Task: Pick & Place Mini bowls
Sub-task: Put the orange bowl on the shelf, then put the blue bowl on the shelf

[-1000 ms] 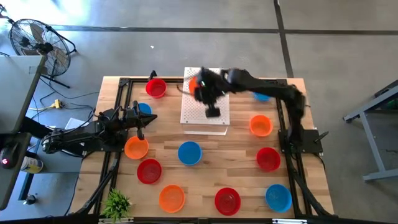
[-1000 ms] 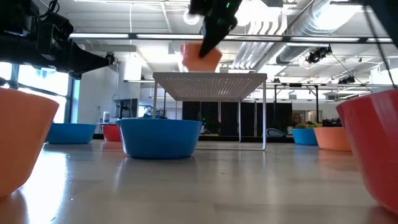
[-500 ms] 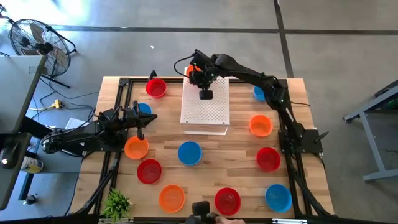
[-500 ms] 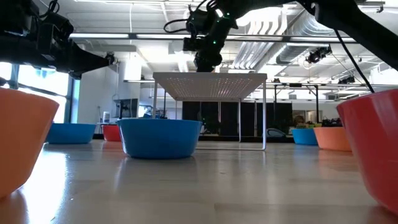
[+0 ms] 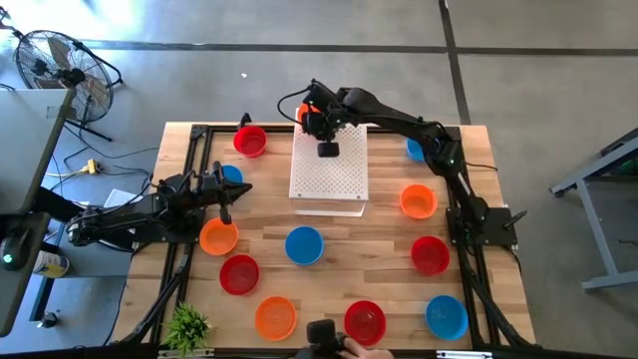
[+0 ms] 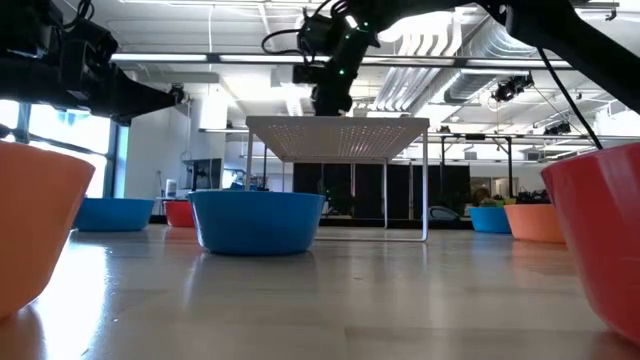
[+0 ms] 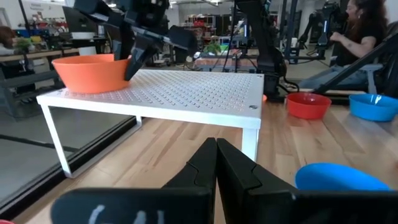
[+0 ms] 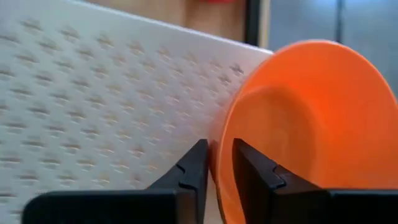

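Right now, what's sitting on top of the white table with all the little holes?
One orange bowl sits on a corner of the white perforated board, its rim between the right gripper's slightly open fingers. The rest looks bare.

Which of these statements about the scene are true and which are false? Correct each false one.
1. The right gripper grips the rim of an orange bowl. False: its fingers have opened around the rim.
2. That bowl sits on the white perforated board. True.
3. The left gripper holds a blue bowl. False: its fingers are shut on nothing.
4. The white perforated board lies flat on the table. False: it stands raised on legs.
5. A small green plant sits at one table corner. True.
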Available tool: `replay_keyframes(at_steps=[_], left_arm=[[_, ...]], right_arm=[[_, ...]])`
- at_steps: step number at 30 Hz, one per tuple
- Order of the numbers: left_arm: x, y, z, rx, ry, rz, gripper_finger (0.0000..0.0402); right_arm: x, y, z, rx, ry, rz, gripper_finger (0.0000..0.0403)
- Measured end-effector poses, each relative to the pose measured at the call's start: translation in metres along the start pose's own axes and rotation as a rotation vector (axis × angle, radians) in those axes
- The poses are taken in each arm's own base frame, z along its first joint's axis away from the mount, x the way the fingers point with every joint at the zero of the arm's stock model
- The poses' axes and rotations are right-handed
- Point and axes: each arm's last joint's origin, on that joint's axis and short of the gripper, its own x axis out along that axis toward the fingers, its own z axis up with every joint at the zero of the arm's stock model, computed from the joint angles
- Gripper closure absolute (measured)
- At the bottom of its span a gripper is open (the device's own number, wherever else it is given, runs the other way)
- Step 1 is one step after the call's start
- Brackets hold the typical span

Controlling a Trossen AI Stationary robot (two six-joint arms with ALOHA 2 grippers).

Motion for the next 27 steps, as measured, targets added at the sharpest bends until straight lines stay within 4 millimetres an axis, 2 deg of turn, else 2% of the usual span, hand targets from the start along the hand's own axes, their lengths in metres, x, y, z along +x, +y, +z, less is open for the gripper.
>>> replay_keyframes(at_steps=[3, 6, 10, 14, 17, 20, 27], left_arm=[[0.000, 0.000, 0.000, 0.013, 0.000, -0.001, 0.0399], [0.000, 0.000, 0.000, 0.013, 0.000, -0.003, 0.0399], [0.000, -0.001, -0.001, 0.013, 0.004, -0.033, 0.0399], [0.000, -0.001, -0.001, 0.004, 0.006, -0.049, 0.0399], [0.000, -0.001, -0.001, -0.013, 0.010, -0.049, 0.0399], [0.000, -0.001, -0.001, -0.015, 0.016, -0.049, 0.0399], [0.003, -0.001, -0.003, -0.042, 0.064, -0.022, 0.0399]], right_arm=[[-0.011, 0.004, 0.004, -0.014, 0.028, -0.050, 0.0319], [-0.041, 0.011, 0.014, -0.030, -0.051, -0.063, 0.0320], [-0.079, 0.021, 0.019, -0.022, -0.193, 0.034, 0.0352], [-0.100, 0.028, 0.009, 0.001, -0.304, 0.135, 0.0396], [-0.101, 0.038, -0.006, 0.033, -0.360, 0.117, 0.0392], [-0.099, 0.054, -0.031, 0.068, -0.445, 0.095, 0.0397], [-0.114, 0.110, -0.097, 0.190, -0.705, -0.010, 0.0396]])
